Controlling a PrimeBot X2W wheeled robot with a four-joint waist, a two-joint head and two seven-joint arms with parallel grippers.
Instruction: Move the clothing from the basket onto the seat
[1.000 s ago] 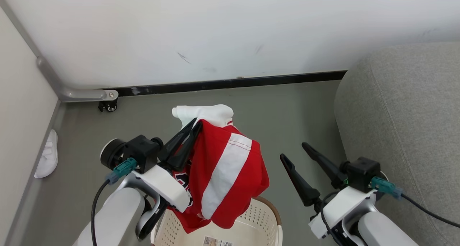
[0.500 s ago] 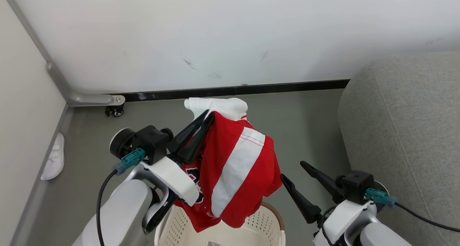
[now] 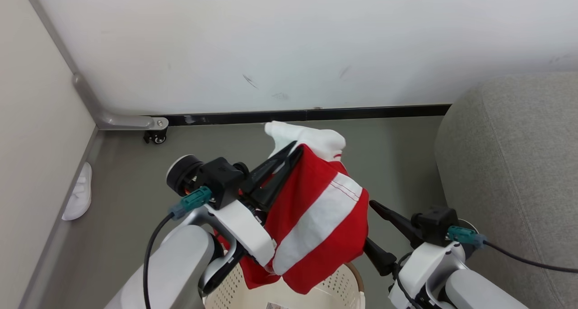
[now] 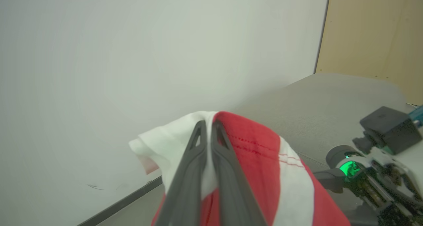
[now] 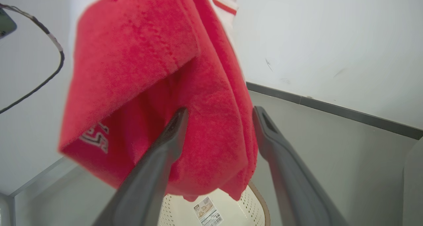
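My left gripper (image 3: 292, 150) is shut on a red jersey piece with a white stripe and white end (image 3: 316, 209). It holds the piece up above the cream basket (image 3: 347, 273), and the cloth drapes down over the basket's rim. The left wrist view has the same fingers (image 4: 208, 123) pinched on the red and white fabric (image 4: 257, 143). My right gripper (image 3: 368, 222) stands open at the cloth's right edge. Seen from the right wrist, the red cloth (image 5: 158, 70) hangs right in front of its spread fingers (image 5: 220, 111), with the basket (image 5: 261, 199) below. The grey sofa (image 3: 510, 164) stands at the right.
A white slipper (image 3: 79, 196) lies on the grey floor by the left wall. A small caster wheel (image 3: 156, 137) on a metal bracket sits in the back-left corner. A white wall with a black baseboard (image 3: 316, 114) closes off the back.
The camera has shifted. Beyond that, my left gripper has carried the red clothing to the right, so the cloth now overlaps my right gripper's fingers. The right gripper sits lower in view.
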